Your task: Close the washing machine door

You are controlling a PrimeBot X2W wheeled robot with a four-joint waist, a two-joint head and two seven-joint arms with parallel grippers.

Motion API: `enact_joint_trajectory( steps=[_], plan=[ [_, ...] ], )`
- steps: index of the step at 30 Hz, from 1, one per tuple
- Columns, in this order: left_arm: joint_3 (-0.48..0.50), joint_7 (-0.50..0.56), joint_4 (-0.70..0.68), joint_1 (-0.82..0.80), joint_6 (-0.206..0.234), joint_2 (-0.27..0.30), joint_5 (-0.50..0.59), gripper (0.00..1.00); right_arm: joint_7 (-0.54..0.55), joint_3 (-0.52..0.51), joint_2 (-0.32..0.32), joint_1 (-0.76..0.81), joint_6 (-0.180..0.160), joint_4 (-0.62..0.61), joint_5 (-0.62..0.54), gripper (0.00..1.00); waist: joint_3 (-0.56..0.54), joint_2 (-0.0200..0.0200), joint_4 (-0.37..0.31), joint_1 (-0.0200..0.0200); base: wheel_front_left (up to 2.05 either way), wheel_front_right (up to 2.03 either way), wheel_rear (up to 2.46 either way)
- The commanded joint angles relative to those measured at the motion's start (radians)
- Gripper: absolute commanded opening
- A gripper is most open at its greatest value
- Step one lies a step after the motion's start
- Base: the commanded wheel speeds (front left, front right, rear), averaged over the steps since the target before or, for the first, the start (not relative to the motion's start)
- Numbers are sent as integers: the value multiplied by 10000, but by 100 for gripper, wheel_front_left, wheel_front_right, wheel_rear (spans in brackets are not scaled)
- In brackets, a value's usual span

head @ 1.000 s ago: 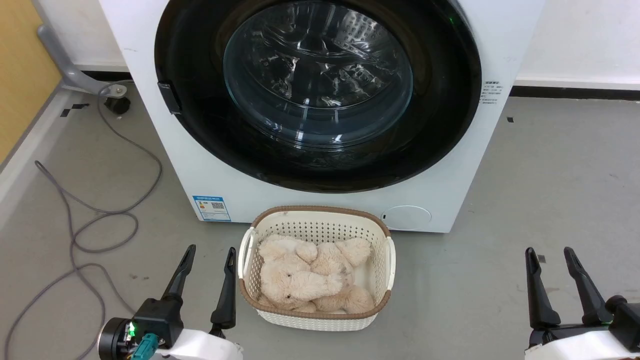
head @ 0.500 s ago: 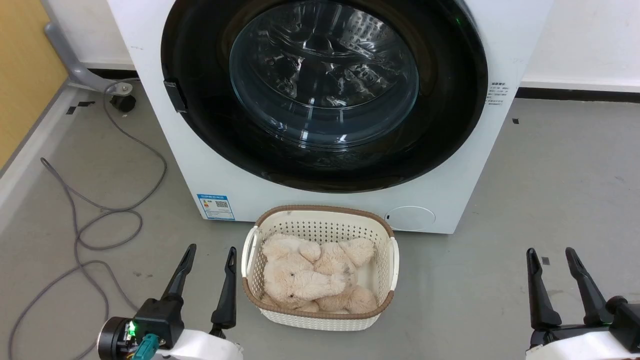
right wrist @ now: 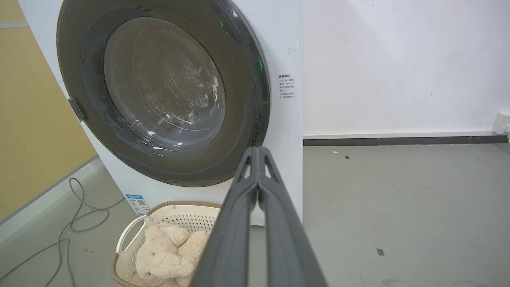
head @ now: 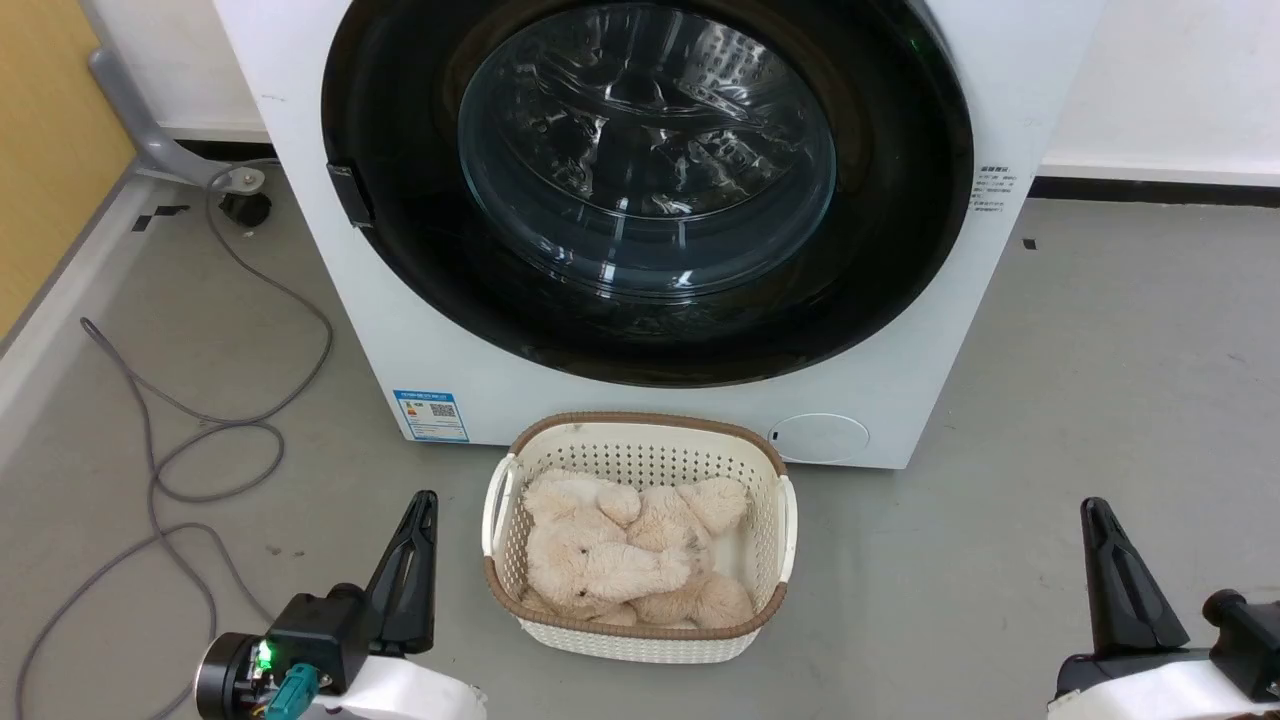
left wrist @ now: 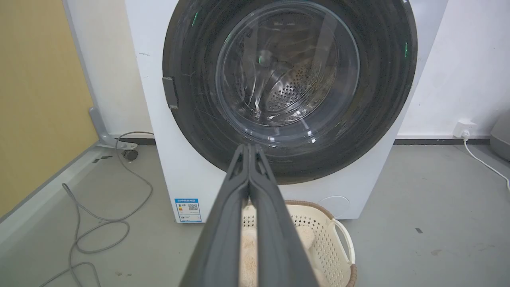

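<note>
Two grippers, both empty. Left gripper (head: 427,498): fingers pressed together, low left, near basket. Right gripper (head: 1093,504): fingers pressed together too, low right, well apart from basket. Between them, one cream basket (head: 640,640) holding plush pile, count unclear. Beyond, one washing machine (head: 420,340); one washing machine door (head: 648,190) flush in front, closed. One grey cable (head: 150,470) on floor at left.

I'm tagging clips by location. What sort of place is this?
Likely a laundry corner in a utility or test room: a white front-loading washing machine against a plain wall, a laundry basket on bare grey floor.
</note>
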Motion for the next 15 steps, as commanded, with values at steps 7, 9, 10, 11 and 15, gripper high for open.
enact_joint_trajectory(
  steps=[7, 9, 10, 11, 15],
  plan=[
    [56, 201, -100, -1, 91, 0, 96, 0, 170, 60, 77, -46, -1, -109, -222, 0, -23, 0, -30, 1, 0, 0, 0],
    [60, 221, -107, -1, 96, 0, 103, 0, 190, 66, 82, -49, -1, -116, -240, 0, -26, 0, -33, 1, 0, 0, 0],
    [64, 242, -115, -1, 102, 0, 110, 0, 211, 72, 87, -52, -1, -123, -258, 0, -29, 0, -37, 1, 0, 0, 0],
    [68, 262, -123, -1, 108, 0, 116, 0, 232, 77, 92, -55, -1, -130, -276, 0, -32, 0, -41, 1, 0, 0, 0],
    [85, 344, -153, -1, 132, 0, 143, 0, 314, 100, 110, -67, -1, -158, -348, 0, -45, 0, -55, 1, 0, 0, 0]
  ],
)
